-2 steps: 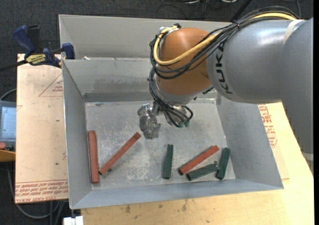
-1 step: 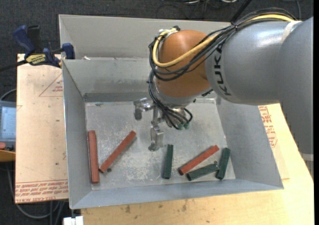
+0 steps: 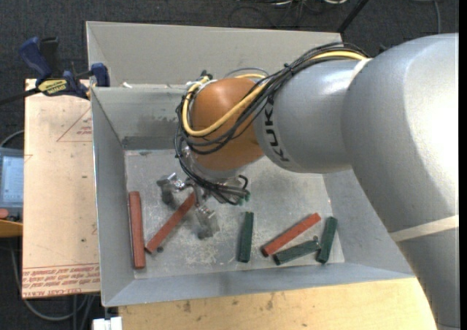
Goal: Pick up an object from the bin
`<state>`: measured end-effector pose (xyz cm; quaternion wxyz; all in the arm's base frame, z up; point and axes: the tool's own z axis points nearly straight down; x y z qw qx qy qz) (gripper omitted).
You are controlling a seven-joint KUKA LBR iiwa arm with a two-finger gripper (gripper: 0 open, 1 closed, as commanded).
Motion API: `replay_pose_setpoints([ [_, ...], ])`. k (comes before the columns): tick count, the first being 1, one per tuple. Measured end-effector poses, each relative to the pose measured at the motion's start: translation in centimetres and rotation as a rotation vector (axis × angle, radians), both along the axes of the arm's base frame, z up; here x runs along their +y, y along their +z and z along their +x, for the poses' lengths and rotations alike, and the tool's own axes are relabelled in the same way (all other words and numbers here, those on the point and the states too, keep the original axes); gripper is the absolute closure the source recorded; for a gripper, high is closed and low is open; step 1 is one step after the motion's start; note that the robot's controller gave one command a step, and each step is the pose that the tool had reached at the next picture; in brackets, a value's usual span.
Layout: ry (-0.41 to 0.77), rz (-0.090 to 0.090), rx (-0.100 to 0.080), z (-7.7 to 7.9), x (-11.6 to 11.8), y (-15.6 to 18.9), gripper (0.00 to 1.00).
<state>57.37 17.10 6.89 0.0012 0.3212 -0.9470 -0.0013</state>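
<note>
Gripper [image 3: 188,206] down at mid-bin [image 3: 109,175], jaws spread wide astride the upper end of a slanted red stick [image 3: 166,228], not clamping it. Stick's lower end points toward the front-left corner.

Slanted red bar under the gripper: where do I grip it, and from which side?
Across its narrow width near the upper end, coming straight down. The slanted red bar lies flat with bare floor on both sides there, and the open gripper straddles that end.

Only one word reads — "KUKA", on the grey arm [image 3: 276,133].
</note>
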Motion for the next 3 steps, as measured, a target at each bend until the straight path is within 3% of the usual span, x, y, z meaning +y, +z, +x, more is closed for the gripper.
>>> replay_pose_setpoints([
  [1,-0.003,0.001,-0.005,0.2,-0.1,0.2,1.00],
  [2,0.032,0.003,-0.015,1.9,1.0,12.9,1.00],
  [3,0.209,0.000,-0.012,1.1,-1.5,19.9,1.00],
])
